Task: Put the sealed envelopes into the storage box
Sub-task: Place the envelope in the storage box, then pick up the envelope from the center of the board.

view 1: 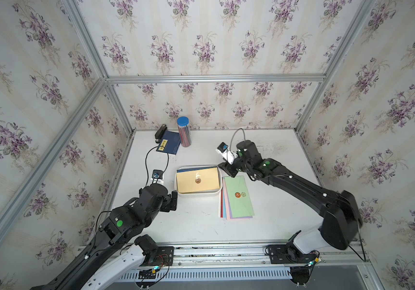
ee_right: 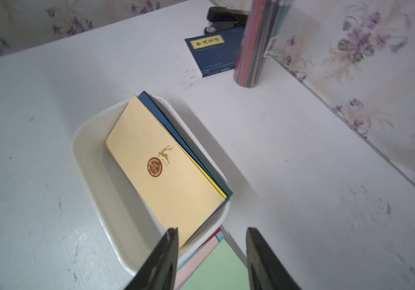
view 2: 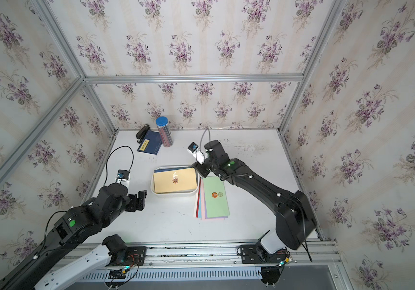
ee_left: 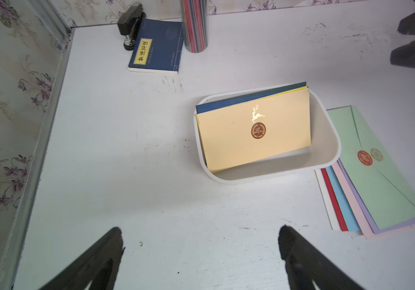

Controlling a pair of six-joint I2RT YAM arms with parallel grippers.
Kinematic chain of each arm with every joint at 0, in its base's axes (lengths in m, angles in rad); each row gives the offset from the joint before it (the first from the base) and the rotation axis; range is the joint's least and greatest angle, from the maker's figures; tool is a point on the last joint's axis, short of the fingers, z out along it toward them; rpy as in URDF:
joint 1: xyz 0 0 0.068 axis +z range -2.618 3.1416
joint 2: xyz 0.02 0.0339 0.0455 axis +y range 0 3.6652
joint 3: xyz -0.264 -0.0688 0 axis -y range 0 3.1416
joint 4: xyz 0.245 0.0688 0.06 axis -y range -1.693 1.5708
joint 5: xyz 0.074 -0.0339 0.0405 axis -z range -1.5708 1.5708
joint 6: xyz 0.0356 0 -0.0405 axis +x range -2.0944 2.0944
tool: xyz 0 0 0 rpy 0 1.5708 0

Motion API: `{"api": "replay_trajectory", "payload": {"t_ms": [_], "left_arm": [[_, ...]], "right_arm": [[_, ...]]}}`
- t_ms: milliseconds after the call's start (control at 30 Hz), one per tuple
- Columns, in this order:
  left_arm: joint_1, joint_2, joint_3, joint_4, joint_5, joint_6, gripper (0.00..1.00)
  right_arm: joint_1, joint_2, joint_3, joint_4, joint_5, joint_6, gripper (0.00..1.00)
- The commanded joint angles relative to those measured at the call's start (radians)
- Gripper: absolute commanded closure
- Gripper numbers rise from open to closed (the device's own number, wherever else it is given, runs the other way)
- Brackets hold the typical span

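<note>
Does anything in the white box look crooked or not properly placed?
Yes. The tan envelope and the dark ones beneath sit skewed in the storage box, one edge seemingly riding on its rim instead of lying flat.

Ten envelopes [ee_left: 389, 180], one box [ee_left: 276, 171]

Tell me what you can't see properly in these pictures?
Left wrist view: the tan envelope covers the others in the storage box, so their count and seals are hidden.
Same view: the green envelope hides the seals of the fanned stack beneath.
Both wrist views: the pencil tube is cut off by the edge, lid unseen.
Both top views: the booklet label is too small to read.
</note>
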Motion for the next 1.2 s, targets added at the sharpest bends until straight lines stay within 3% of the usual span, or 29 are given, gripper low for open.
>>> {"api": "replay_trajectory", "payload": {"t_ms": [0, 100, 267, 333, 467, 733, 900, 1167], "left_arm": [[0.001, 0.034, 0.027, 0.035, 0.127, 0.038, 0.06], [0.002, 0.083, 0.034, 0.071, 0.245, 0.026, 0.13], [-0.023, 0.267, 0.041, 0.215, 0.454, -0.029, 0.40], [-0.083, 0.360, 0.072, 0.246, 0.429, -0.036, 0.53], [-0.206, 0.574, 0.182, 0.268, 0.355, -0.035, 0.67], [-0.321, 1.021, 0.437, 0.273, 0.368, -0.032, 0.93], [-0.335, 1.192, 0.549, 0.222, 0.340, -0.034, 0.99], [-0.336, 1.297, 0.576, 0.205, 0.313, -0.062, 1.00]], "right_arm": [[-0.069, -0.169, -0.225, 0.235, -0.004, 0.346, 0.50], [-0.168, -0.316, -0.431, 0.253, 0.037, 0.507, 0.50], [-0.244, -0.479, -0.688, 0.258, 0.033, 0.609, 0.50], [-0.251, -0.512, -0.741, 0.262, 0.028, 0.631, 0.50], [-0.258, -0.517, -0.795, 0.273, 0.031, 0.655, 0.50], [-0.264, -0.470, -0.804, 0.298, 0.023, 0.665, 0.50], [-0.267, -0.462, -0.804, 0.293, 0.017, 0.669, 0.49], [-0.272, -0.378, -0.773, 0.280, -0.030, 0.670, 0.48]]}}
